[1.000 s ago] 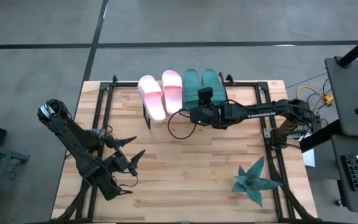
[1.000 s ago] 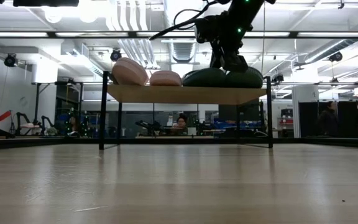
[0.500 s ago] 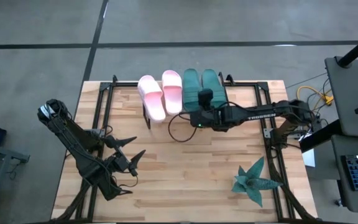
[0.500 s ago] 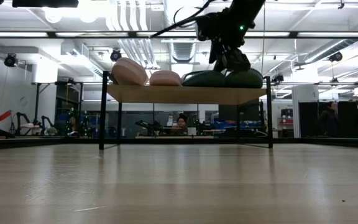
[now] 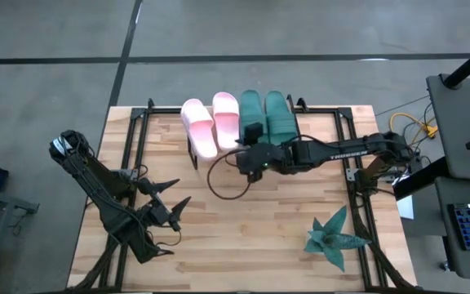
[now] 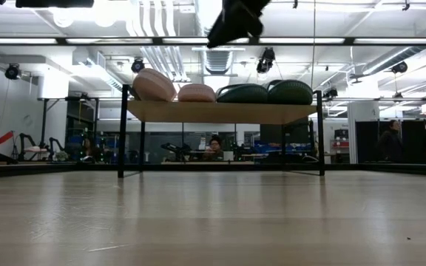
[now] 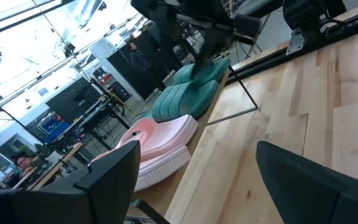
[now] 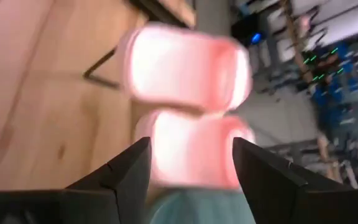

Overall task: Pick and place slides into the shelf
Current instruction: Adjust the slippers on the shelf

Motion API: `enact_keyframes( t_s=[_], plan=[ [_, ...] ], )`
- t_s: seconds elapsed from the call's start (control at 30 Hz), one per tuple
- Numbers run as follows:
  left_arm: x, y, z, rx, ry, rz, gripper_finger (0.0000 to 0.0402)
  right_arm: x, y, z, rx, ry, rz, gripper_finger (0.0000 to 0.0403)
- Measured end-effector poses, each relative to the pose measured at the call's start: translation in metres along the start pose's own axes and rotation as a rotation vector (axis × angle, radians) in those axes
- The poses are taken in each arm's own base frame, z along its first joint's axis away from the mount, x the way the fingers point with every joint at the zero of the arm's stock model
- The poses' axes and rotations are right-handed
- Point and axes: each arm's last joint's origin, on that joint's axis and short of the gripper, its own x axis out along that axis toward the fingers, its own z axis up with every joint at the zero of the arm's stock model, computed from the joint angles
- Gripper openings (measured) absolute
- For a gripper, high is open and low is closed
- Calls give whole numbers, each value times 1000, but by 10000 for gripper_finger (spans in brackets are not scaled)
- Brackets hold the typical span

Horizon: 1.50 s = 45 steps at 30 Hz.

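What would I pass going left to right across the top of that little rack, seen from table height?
Tilted pale pink slide → flatter pale pink slide → dark green slide → second dark green slide, all on the shelf.

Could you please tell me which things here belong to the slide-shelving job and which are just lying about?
Part of the job:
- pink slides, on the shelf
- green slides, on the shelf
- shelf
- right claw, open, empty
- left claw, open, waiting

Just lying about:
- teal star-shaped plant
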Motion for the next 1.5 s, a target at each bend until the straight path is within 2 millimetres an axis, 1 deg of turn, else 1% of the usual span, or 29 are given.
enact_keyframes(
  t_s=[0.1, 0.23, 0.37, 0.47, 0.57, 0.77, 0.9, 1.13, 1.27, 1.37, 1.5],
  plan=[
    [-1, 0, 0, 45, -3, -4, 303, 2, -5, 6, -18, -55, -41, 212],
    [-6, 0, 0, 55, -15, -19, 303, 15, -8, 10, -37, -130, -51, 209],
    [-12, 4, 0, 57, -50, -25, 303, 30, -17, 9, -50, -198, -66, 210],
    [-17, 7, 2, 42, -75, -29, 303, 46, -24, 4, -61, -214, -92, 210],
    [-19, 8, 1, 39, -84, -38, 303, 64, -30, 2, -59, -219, -79, 210],
    [-23, 8, 0, 42, -89, -54, 303, 99, -40, 8, -73, -198, -87, 210],
    [-25, 7, 0, 38, -71, -89, 303, 116, -51, 15, -73, -183, -96, 210],
    [-32, 6, -1, 39, -69, -137, 303, 148, -68, 16, -62, -84, 13, 210],
    [-35, 5, -2, 34, -57, -164, 303, 158, -80, 19, -46, -60, 9, 208],
    [-35, 4, -2, 35, -51, -175, 303, 164, -85, 20, -45, -44, 12, 201],
    [-37, 3, -3, 38, -33, -206, 303, 170, -85, 21, -53, 9, -6, 170]
  ],
)
